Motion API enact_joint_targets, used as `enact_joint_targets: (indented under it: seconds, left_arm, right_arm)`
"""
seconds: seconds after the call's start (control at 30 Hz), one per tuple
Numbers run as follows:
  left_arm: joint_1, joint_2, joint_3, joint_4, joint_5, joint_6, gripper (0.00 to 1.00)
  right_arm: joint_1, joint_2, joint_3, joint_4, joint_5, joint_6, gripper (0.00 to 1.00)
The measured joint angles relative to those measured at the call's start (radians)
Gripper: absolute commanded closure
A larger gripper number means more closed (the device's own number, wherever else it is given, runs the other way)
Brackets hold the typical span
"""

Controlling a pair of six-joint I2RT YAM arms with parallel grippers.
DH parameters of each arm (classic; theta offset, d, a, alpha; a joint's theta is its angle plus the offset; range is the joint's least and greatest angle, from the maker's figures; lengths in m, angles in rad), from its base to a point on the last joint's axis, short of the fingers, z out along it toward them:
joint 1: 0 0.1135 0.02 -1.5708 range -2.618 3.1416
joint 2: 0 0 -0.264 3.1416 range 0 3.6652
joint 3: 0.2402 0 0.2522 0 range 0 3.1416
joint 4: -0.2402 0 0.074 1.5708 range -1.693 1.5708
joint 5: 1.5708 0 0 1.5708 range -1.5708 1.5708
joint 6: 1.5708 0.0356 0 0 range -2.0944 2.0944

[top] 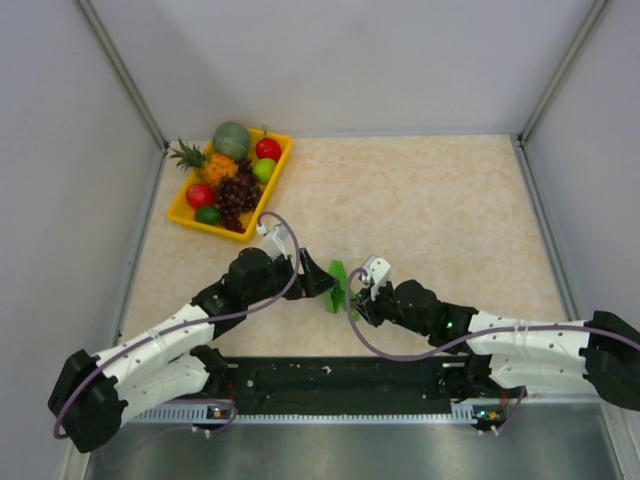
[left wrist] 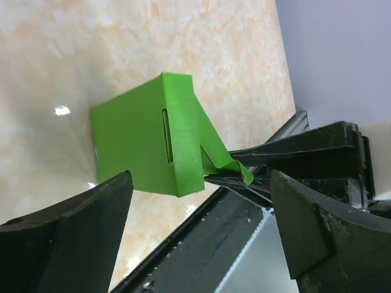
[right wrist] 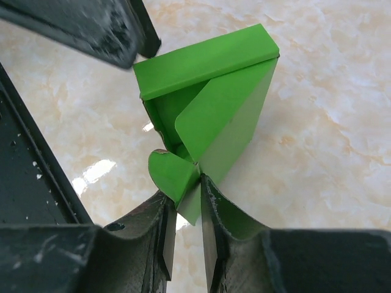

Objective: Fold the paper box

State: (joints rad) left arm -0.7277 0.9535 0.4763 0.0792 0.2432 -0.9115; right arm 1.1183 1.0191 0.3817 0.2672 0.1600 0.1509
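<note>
- The right wrist view shows the grip: the right hand (right wrist: 183,204) has its two black fingers pressed together on a curled flap at the near end of the bright green paper box (right wrist: 208,104). The box's open end shows a hollow inside, with a rounded flap leaning across it
- The left wrist view gives the other side: a closed green panel with a narrow slit, seen over the beige marbled surface (left wrist: 91,55). The left hand (left wrist: 201,183) has its fingers spread wide apart, with the box beyond them and not gripped
- In the right wrist view one black left finger sits just beside the box's top corner; I cannot tell whether they touch
- From above, the box is only a small green shape between the two hands, near the front middle of the surface; flaps and slit cannot be made out
- At the far left, a yellow rectangular tray (top: 285,160) holds a pineapple (top: 207,165), a round green melon (top: 231,140), dark grapes (top: 235,195), a red apple (top: 268,149) and a green apple (top: 264,169)
</note>
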Motion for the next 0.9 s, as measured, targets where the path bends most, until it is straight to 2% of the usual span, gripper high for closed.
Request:
enact_joint_targets:
  seconds: [0.13,0.37,0.5,0.6,0.7,0.8,0.9]
  left_arm:
    - [0.035,-0.06,0.028,-0.057,-0.019,0.083,0.02]
    - [0.068,0.091,0.275,-0.264,0.037,0.159,0.03]
    - [0.072,0.112,0.294,-0.335,0.034,0.161,0.19]
    - [0.072,0.204,0.381,-0.454,0.024,0.162,0.3]
    - [0.071,0.309,0.487,-0.541,0.013,0.144,0.27]
    - [0.051,0.382,0.557,-0.602,-0.01,0.112,0.21]
    - [-0.005,0.436,0.607,-0.641,-0.038,0.077,0.2]
  right_arm:
    - [-0.011,-0.016,-0.012,-0.007,-0.012,-0.02,0.78]
    - [-0.015,-0.031,-0.014,-0.022,-0.032,-0.049,0.78]
    - [-0.015,-0.026,-0.014,-0.026,-0.05,-0.054,0.79]
    - [-0.015,-0.021,-0.014,-0.029,-0.053,-0.055,0.79]
    - [-0.015,-0.015,-0.012,-0.029,-0.054,-0.059,0.8]
    - [-0.015,0.005,-0.005,-0.026,-0.055,-0.068,0.8]
    - [-0.015,0.022,0.0,-0.026,-0.055,-0.077,0.8]
